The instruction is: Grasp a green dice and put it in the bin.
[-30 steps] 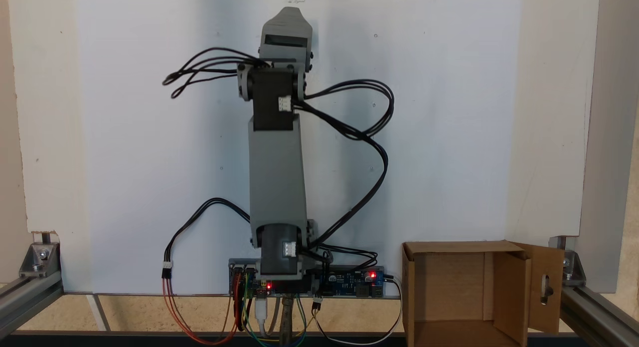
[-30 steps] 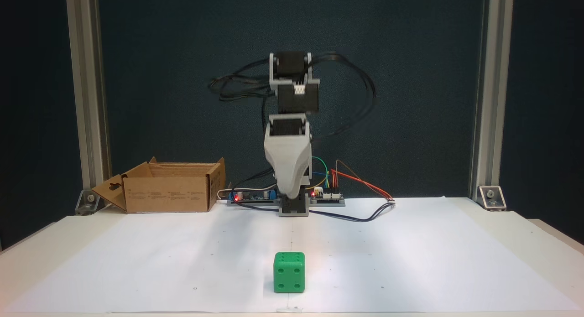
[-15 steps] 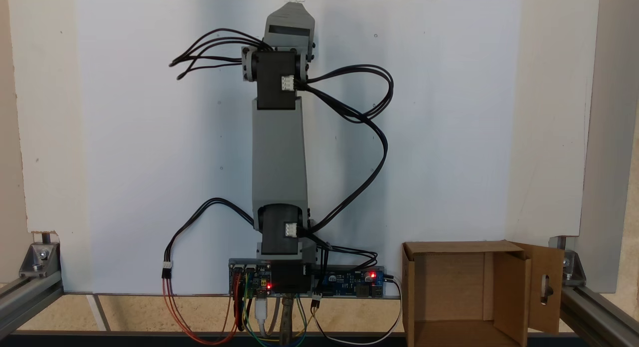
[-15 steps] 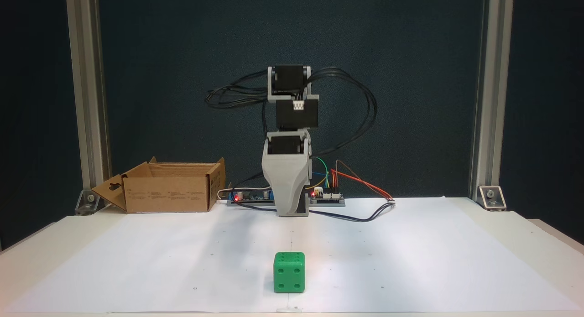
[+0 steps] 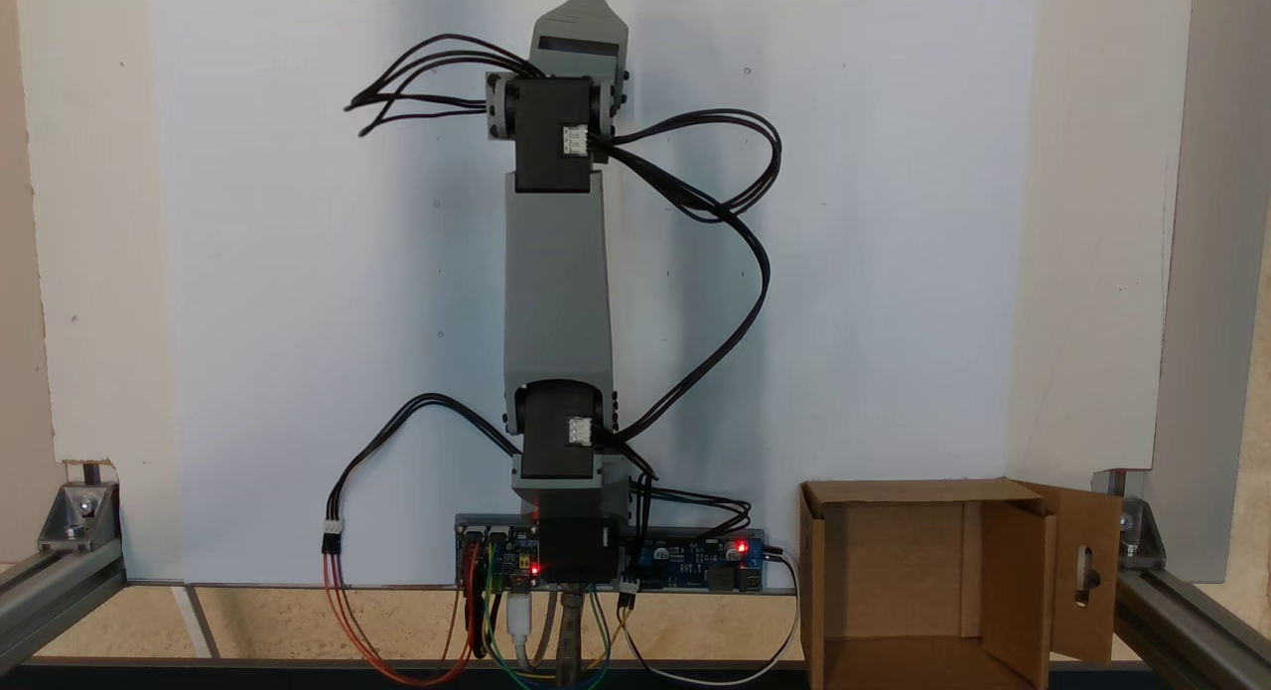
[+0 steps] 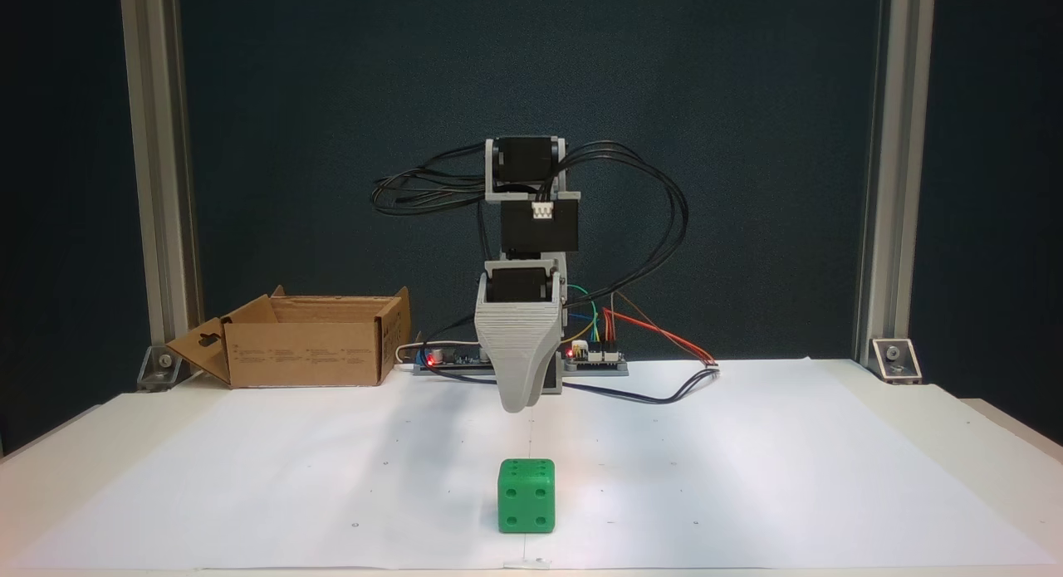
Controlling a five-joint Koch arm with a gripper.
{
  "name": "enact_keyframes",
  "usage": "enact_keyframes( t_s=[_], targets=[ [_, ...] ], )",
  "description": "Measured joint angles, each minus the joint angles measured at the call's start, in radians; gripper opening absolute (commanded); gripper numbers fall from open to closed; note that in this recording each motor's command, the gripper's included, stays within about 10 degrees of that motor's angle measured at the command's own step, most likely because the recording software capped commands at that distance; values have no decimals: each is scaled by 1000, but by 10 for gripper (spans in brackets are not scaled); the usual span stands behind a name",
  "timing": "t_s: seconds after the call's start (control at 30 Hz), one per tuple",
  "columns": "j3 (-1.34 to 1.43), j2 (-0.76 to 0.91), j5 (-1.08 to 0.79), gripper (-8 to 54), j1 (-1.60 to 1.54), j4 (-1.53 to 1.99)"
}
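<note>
Above green dice (image 6: pixel 526 495), gripper (image 6: pixel 516 403) nose-down

The green dice (image 6: pixel 526 496) looks like smooth, slightly glossy plastic. The bin (image 6: pixel 309 341) is matt brown corrugated cardboard. Matt white paper (image 6: pixel 747 477) covers the surface. The pincer (image 6: pixel 518 394) is ridged grey plastic; the frame posts (image 6: pixel 885 187) are brushed metal.

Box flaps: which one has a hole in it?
The flap sticking out sideways from the box, on its right in a fixed view. It has a keyhole-like slot; the other flaps look plain.
</note>
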Motion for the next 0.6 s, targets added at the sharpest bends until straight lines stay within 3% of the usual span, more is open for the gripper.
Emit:
enact_keyframes(
  t_s=[0.6],
  targets=[
    [0,-95,5,432,0,0]
  ],
)
